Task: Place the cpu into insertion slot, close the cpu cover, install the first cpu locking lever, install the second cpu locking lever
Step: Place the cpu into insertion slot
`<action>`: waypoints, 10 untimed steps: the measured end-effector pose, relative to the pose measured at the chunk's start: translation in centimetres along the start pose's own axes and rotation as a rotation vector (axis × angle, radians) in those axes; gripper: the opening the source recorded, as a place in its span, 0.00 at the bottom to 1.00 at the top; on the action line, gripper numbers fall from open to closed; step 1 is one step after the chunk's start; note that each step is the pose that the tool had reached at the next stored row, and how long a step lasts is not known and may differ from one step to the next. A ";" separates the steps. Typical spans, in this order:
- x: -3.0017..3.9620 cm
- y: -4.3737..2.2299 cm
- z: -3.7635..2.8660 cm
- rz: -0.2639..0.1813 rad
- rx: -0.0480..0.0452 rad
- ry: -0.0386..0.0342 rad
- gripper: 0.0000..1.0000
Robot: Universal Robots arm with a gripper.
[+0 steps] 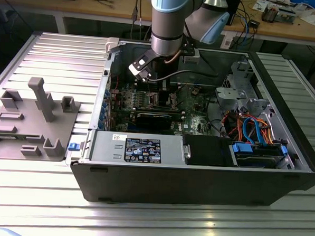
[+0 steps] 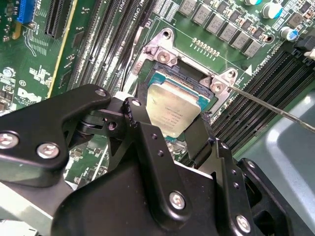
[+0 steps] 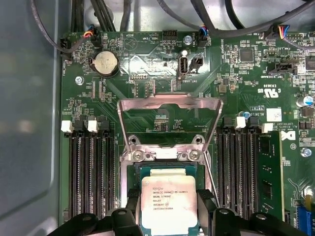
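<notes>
We judge the step in hand to be seating the cpu (image 3: 169,204) in the insertion slot (image 3: 167,169). The gripper (image 3: 170,209) is clamped on the chip's two opposite edges, one black finger on either side, in both wrist views. In the exterior view the arm (image 1: 167,23) reaches down into the open computer case (image 1: 196,178), over the far part of the green board, toward the exterior view's left.

To do this well, we would keep the chip flat and square to the socket's rim and let it settle without any push, since the contacts beneath are delicate. In the second wrist view the cpu (image 2: 172,110) looks slightly tilted against the socket frame; we cannot tell whether it is fully seated or just above.

The cpu cover (image 3: 170,102) is swung open on the far side of the socket, and a thin locking lever (image 2: 275,110) juts out free.

The chip is a small flat square with a matte silver-grey top, fine dark print and rounded corners.
</notes>
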State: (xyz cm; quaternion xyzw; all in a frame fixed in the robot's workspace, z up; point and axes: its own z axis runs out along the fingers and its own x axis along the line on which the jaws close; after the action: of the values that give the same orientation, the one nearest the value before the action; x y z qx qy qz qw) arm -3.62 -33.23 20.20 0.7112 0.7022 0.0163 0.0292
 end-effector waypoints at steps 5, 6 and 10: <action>0.02 -0.04 0.35 0.001 0.0000 0.0000 0.54; 0.02 -0.04 0.38 0.001 0.0000 -0.0001 0.54; 0.03 -0.04 0.44 0.001 -0.0001 0.0001 0.54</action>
State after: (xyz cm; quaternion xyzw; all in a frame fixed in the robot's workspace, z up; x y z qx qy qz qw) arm -3.63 -33.21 19.76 0.7117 0.7017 0.0163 0.0291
